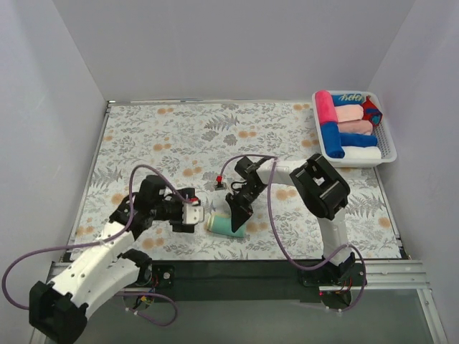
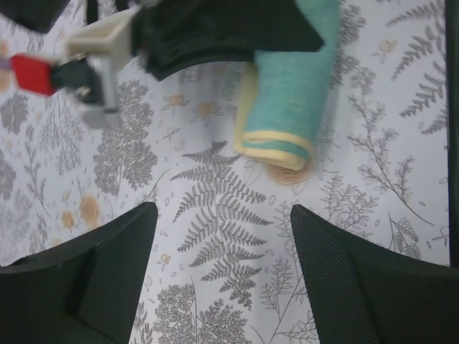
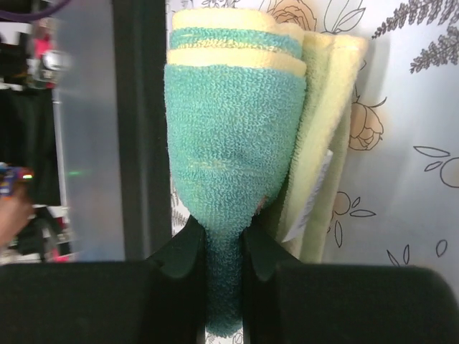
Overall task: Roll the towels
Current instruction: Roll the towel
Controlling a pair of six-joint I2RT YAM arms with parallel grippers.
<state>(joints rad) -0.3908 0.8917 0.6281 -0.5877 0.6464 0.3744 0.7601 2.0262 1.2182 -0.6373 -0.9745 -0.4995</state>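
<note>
Pinching the rolled towel [image 3: 233, 143] with the right gripper [image 3: 222, 236]; left gripper [image 2: 222, 222] gaping, clear.
Grip firmly; the roll's outer layer looks possibly loose.

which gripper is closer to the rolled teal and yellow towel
Right. The right gripper is shut on the rolled towel, pinching its end. The left gripper stands open just beside it, on its left in the top view, not touching.
</note>
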